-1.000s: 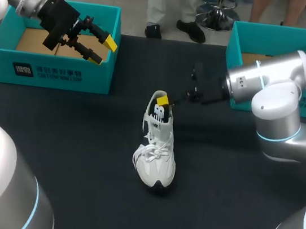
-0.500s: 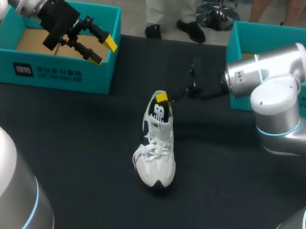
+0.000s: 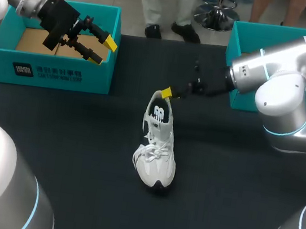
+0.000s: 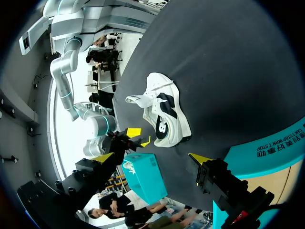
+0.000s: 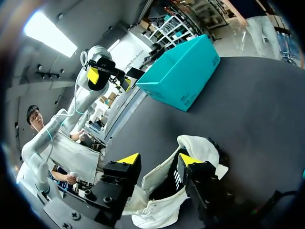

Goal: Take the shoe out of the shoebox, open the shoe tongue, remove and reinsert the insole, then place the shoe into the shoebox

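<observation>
A white shoe [image 3: 158,149] with a dark lining stands upright mid-table, toe toward me; it also shows in the left wrist view [image 4: 164,112]. My right gripper [image 3: 166,92] hangs just above its heel. In the right wrist view the gripper [image 5: 158,160] is open, its fingers astride the collar of the shoe [image 5: 157,200] without pinching it. My left gripper [image 3: 103,51] is open and empty over the front corner of the left teal shoebox [image 3: 62,70], far from the shoe.
A second teal shoebox [image 3: 249,37] stands at the back right behind my right arm, with something white at its far right edge. Dark tabletop surrounds the shoe on all sides.
My right gripper has barely moved and is still at the shoe's heel. The shoe and my left arm have stayed put.
</observation>
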Motion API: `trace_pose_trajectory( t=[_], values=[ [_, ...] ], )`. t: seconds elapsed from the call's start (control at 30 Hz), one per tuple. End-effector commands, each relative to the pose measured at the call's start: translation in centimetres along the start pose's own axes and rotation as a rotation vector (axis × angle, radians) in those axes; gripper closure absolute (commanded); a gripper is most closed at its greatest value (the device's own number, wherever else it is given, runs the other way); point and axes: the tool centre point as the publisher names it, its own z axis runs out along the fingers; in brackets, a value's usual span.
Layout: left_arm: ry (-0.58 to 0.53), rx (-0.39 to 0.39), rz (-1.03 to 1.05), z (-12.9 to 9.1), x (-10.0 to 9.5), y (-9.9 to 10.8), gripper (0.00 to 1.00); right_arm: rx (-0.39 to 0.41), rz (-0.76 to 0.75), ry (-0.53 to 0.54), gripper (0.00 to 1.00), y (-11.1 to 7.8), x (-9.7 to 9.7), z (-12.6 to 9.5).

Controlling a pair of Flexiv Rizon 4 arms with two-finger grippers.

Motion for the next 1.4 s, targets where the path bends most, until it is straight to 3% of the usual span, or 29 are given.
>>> trace_pose_trajectory(
  t=[0.03, 0.23, 0.3, 0.4, 0.67, 1.17, 1.23, 1.3, 1.4],
  values=[
    [0.003, 0.0, 0.001, 0.0, 0.0, 0.0, 0.0, -0.006, 0.008, -0.044, 0.51, -0.4, 1.1, -1.6],
    [0.003, 0.0, 0.001, 0.0, 0.0, 0.0, 0.0, -0.014, 0.022, -0.081, 0.52, -0.1, 1.1, -2.3],
    [0.003, 0.0, 0.001, 0.0, 0.0, 0.0, 0.0, -0.002, 0.04, -0.102, 0.63, -0.2, 1.0, -2.6],
    [0.003, 0.0, 0.001, 0.0, 0.0, 0.0, 0.0, -0.013, 0.081, -0.133, 1.0, -0.3, 1.1, -2.9],
    [0.003, 0.0, 0.001, 0.0, 0.0, 0.0, 0.0, -0.033, 0.151, -0.224, 1.0, 0.0, 1.7, -4.2],
    [0.003, 0.0, 0.001, 0.0, 0.0, 0.0, 0.0, -0.033, 0.151, -0.224, 1.0, 0.0, 1.7, -4.2],
    [0.003, 0.0, 0.001, 0.0, 0.0, 0.0, 0.0, 0.095, 0.193, -0.374, 1.0, 0.6, 1.6, -3.7],
    [0.003, 0.0, 0.001, 0.0, 0.0, 0.0, 0.0, 0.158, 0.235, -0.496, 1.0, 0.9, 1.8, -3.3],
    [0.003, 0.0, 0.001, 0.0, 0.0, 0.0, 0.0, 0.188, 0.277, -0.601, 1.0, 1.2, 2.0, -2.7]
  ],
)
